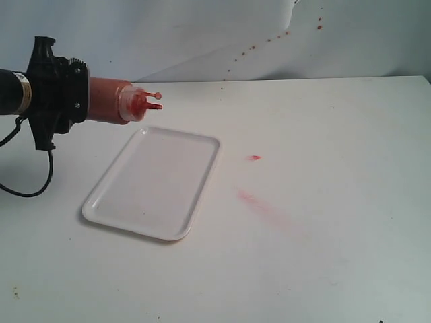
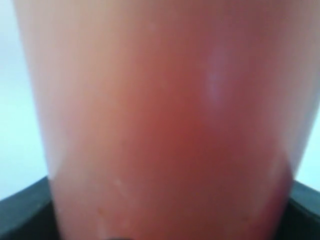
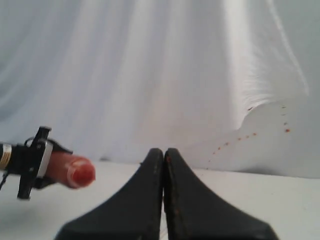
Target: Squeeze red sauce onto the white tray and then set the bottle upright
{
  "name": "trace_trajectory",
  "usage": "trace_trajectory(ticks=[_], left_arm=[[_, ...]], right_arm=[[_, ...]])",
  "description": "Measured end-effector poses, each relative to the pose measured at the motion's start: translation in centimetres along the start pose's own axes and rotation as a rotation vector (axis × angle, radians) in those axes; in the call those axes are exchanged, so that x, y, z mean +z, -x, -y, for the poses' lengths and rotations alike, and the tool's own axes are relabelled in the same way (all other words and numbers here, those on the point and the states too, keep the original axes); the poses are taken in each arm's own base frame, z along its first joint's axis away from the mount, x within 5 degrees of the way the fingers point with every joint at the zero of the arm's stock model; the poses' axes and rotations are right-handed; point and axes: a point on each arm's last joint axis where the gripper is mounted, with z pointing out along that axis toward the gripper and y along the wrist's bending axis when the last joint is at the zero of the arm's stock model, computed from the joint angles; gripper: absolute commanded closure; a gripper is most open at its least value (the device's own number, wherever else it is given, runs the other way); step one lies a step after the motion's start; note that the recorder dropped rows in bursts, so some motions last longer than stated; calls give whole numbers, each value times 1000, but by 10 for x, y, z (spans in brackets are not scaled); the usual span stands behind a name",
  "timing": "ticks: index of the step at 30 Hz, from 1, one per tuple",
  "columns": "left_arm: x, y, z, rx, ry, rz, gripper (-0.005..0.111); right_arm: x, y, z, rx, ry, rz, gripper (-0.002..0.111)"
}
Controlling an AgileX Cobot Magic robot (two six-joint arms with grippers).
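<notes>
The left gripper (image 1: 79,101), a black unit on a black arm, holds a translucent orange-red plastic squeeze bottle (image 1: 111,101) lying horizontal in the air over the far left part of the bench (image 1: 323,256), near its far edge. Its jaws are clamped on the bottle's base end. The pointed red nozzle (image 1: 152,106) faces the bench's right edge, and the small round cap (image 1: 157,95) sticks out just above it on a thin strap. In the left wrist view the bottle (image 2: 165,125) fills the picture as a blurred orange-red wall, with dark gripper parts (image 2: 20,215) at the corners. A flat rectangular white plastic tray with rounded corners (image 1: 155,178) lies flat on the left half of the bench, about midway between the far and near edges, and its surface reads plain white. The nozzle hangs above and just beyond the tray's far corner, not touching it. Pinkish-red smears (image 1: 259,204) and a small red speck (image 1: 253,157) mark the bare bench right of the tray, toward the middle. A black cable (image 1: 34,182) loops down by the left edge. The right gripper (image 3: 164,155) shows only in its wrist view, with its black jaws pressed together, tips touching, raised off the bench. That view also catches the bottle (image 3: 75,171) and left gripper (image 3: 35,162) off to one side. A white cloth backdrop (image 1: 269,40) with small brown-red specks hangs behind the far edge.
</notes>
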Motion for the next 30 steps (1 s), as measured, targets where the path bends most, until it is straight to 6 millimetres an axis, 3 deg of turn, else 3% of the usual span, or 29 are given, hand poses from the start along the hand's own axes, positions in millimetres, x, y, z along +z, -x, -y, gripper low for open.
trace_trajectory(ticks=[3,12,18,23,25,27,29,30], left_arm=[[0,-5,-1,17,12,-56,107],[-1,-9,-2,115,16,-103,107],[-1,-9,-2,248,9,-104,107],[-1,-9,-2,283,8,-107,107],[-1,-9,-3,357,8,-152,107],[-1,-6,-4,420,8,-181,107],[-1,-1,-4,448,9,-185,107],[-1,2,-4,457,10,-180,107]], right_arm=[[29,3,-12,-88,82,-100,108],[135,-16,-48,-331,222,-354,108],[211,-47,-60,-359,221,-457,108],[249,-91,-62,-434,237,-547,108],[260,-107,-62,-463,241,-559,99],[266,-115,-61,-494,242,-528,79],[272,-122,-61,-499,233,-492,46],[274,-125,-61,-500,229,-477,22]])
